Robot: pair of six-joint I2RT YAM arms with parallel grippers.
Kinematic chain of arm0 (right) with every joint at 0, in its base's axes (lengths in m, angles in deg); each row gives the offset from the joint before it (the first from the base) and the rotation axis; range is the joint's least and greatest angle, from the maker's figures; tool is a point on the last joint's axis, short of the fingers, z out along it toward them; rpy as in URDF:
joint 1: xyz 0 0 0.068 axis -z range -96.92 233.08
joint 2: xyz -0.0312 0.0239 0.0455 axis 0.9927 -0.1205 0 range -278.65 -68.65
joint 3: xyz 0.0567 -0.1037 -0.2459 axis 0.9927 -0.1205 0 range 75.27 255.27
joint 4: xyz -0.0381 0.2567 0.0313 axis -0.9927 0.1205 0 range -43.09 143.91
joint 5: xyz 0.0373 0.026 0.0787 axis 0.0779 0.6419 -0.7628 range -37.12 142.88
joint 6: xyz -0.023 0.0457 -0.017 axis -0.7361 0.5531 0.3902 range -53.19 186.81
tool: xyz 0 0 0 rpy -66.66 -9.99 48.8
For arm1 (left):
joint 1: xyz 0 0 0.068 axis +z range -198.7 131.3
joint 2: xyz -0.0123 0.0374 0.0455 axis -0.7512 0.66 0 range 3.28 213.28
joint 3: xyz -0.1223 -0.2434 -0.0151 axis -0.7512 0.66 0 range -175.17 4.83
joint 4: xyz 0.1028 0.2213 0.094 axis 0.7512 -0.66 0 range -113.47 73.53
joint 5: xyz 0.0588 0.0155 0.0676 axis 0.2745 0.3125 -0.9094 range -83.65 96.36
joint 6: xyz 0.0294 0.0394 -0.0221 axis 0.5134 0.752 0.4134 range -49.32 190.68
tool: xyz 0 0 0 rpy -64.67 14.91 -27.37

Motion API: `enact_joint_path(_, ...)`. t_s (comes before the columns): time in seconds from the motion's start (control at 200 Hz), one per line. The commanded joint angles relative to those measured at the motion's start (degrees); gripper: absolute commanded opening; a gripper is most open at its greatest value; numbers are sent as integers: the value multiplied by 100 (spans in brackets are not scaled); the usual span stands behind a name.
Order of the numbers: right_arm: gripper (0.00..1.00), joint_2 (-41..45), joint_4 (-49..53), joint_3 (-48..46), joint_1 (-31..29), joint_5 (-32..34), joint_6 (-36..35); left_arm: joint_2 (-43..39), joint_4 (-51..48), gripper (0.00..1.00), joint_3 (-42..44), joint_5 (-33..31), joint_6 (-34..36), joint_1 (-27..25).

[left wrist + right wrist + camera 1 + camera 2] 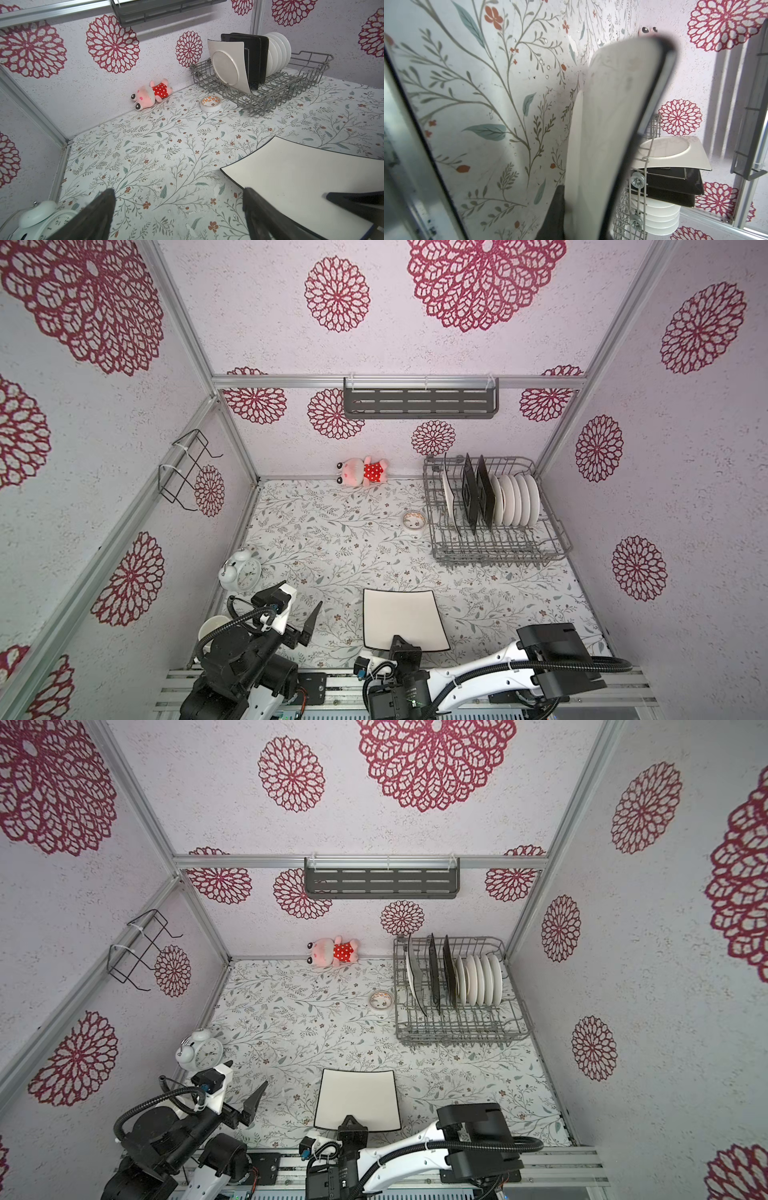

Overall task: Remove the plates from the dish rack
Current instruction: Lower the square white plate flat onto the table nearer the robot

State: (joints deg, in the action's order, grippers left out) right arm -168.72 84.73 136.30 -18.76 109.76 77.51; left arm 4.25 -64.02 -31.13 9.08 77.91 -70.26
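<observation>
Square plate [403, 620] sits near-centre, my right gripper [402, 646] clamped on its near edge; other plates [494, 497] stand in the rack [498, 558], far right. Left gripper [178, 189] gapes wide. Releasing with that edge raised could chip it.

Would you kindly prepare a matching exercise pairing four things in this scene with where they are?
1. large white dark-rimmed square plate
2. black square plates
3. pink plush toy
4. white alarm clock

A. upright in the grey wire dish rack
B. beside the open left claw
C. lying by the back wall
D. gripped by the right claw

Pairs: 1-D, 2-A, 3-C, 4-B.
</observation>
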Motion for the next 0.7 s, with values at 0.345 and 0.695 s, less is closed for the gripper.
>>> enact_joint_path(0.345, 6, -414, 420, 164, -25, 363, 673, -79, 62, 97, -104, -70, -36, -101)
enact_joint_path(0.695, 18, -556, -240, 66, -5, -296, 248, -80, 91, 97, -71, -123, -37, -122)
